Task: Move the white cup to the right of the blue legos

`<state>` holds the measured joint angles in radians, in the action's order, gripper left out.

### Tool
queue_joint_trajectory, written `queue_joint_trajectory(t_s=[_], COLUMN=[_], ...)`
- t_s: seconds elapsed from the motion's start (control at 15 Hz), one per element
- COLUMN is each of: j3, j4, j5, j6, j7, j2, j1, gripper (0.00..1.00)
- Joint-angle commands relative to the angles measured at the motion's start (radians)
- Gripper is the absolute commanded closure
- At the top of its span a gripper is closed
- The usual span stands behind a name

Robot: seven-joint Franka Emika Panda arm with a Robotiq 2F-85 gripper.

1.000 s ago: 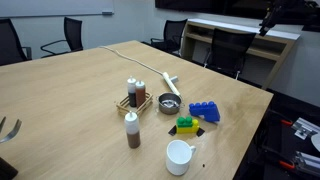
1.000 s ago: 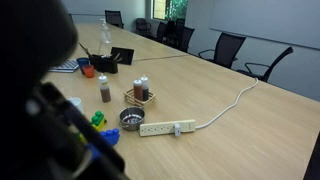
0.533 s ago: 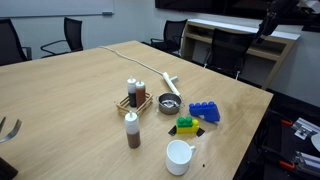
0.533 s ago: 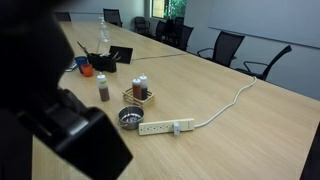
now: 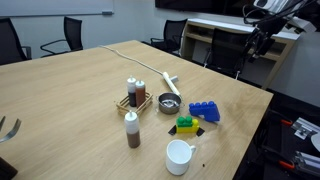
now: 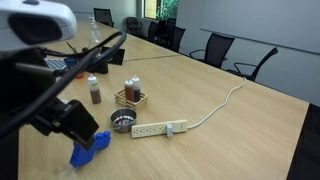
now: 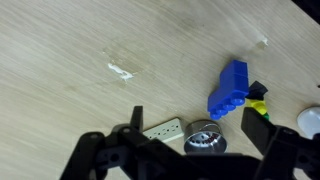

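The white cup (image 5: 180,156) stands upright near the table's front edge; in the wrist view only its rim (image 7: 311,118) shows at the right border. The blue legos (image 5: 204,111) lie behind it, beside a green-and-yellow lego cluster (image 5: 186,125). They also show in the wrist view (image 7: 230,88) and in an exterior view (image 6: 90,151), partly behind the arm. My gripper (image 7: 193,113) is open and empty, high above the table, with its fingers framing the grey bowl (image 7: 204,137). The arm (image 5: 265,22) is at the far upper right. The arm hides the cup in an exterior view.
A grey metal bowl (image 5: 169,103), a white power strip (image 5: 167,82) with a long cable, a condiment caddy (image 5: 134,98) and a brown sauce bottle (image 5: 132,130) stand on the wooden table (image 5: 70,90). Office chairs (image 5: 65,36) surround it.
The arm has shifted in the left foreground of an exterior view, where it partly hides the blue legos. The objects on the table have not moved.
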<state>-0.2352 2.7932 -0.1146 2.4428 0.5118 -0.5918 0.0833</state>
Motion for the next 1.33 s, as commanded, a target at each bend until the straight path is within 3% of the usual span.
queue_joint_trajectory(t_s=[0.0,0.2,0.4,0.93,1.27], j3=[0.011,0.010,0.054,0.212,0.271], j4=[-0.002,-0.002,-0.001,-0.003,-0.018], j5=[0.011,0.011,-0.006,-0.036,-0.042], j6=[-0.003,-0.003,0.037,0.233,0.336], j7=[0.011,0.012,-0.004,-0.079,-0.077], j2=[0.000,-0.002,0.047,0.289,0.406], j1=[-0.012,-0.012,0.008,0.073,0.100], gripper=[0.00,0.00,0.00,0.00,0.00])
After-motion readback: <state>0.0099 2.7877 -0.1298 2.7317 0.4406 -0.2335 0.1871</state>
